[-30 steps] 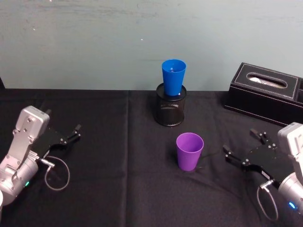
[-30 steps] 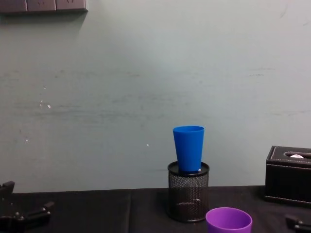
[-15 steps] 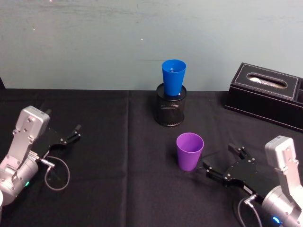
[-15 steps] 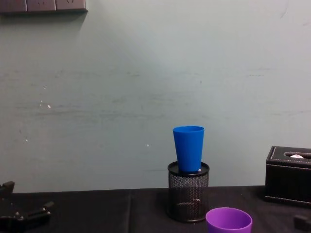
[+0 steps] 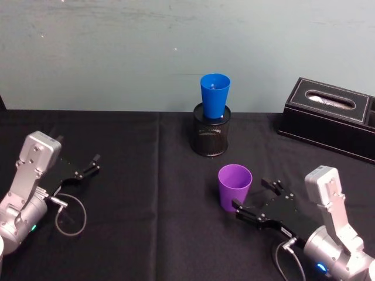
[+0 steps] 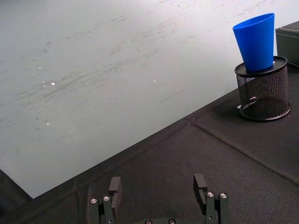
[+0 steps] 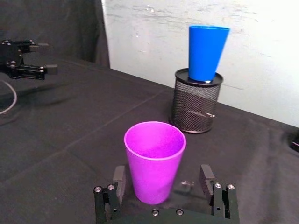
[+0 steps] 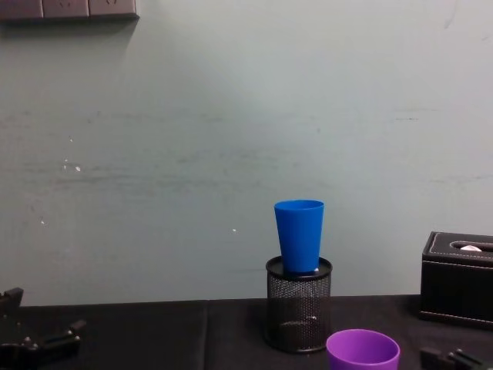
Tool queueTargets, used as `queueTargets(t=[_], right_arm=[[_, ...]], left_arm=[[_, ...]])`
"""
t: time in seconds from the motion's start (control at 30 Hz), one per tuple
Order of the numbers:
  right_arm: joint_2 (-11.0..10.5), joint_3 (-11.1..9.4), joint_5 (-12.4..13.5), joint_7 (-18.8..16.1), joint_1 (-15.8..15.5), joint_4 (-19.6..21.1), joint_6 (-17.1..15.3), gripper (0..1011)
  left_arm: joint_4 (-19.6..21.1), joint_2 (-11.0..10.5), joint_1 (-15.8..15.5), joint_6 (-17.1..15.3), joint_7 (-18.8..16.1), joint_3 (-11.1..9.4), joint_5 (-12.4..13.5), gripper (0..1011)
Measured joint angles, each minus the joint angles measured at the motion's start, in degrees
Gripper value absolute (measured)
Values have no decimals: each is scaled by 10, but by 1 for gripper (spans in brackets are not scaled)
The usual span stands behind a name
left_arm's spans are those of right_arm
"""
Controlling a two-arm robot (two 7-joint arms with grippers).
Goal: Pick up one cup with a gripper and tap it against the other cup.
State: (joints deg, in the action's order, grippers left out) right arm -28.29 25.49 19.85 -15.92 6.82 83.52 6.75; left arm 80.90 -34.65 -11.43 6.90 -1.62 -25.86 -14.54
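The right tool (image 5: 251, 194) is seen low over the near right part of the table (image 5: 146, 199), which is covered with black cloth. Its fingers (image 7: 119, 177) are spread wide and nothing is held in them. The purple cup (image 5: 234, 188) stands upright on the table between the two fingers, with its mouth open upward. In the right wrist view a clear gap is seen at one side of the cup. At the other side the finger lies so near that it cannot be told whether it touches.

The left tool (image 5: 92, 164) is found at the near left of the table, well apart from both cups. Its fingers are likewise parted, with nothing between them, and a loop of cable (image 5: 70, 213) lies beside its wrist.

Farther back, near the middle of the table, a black mesh pen holder (image 5: 211, 139) is placed. The blue cup (image 5: 214, 95) is seated upright on its closed flat top, with its whole body raised above it. The purple cup is set nearer than the holder, slightly to the right and apart from it.

At the far right a black tissue box (image 5: 328, 117) is seen. Behind the table a pale green wall (image 5: 117, 52) is shown.
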Motion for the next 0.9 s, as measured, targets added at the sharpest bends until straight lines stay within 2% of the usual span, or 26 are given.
queueTargets(t=[0.6,0.9], right_arm=[[52,6,-20,-43,45,-64,12,1003],[67,3,-33,-51,58,-86,13,1003]], left_arm=[[0,0,0,0,0,0,0,1011],[0,0,0,0,0,0,0,1011]])
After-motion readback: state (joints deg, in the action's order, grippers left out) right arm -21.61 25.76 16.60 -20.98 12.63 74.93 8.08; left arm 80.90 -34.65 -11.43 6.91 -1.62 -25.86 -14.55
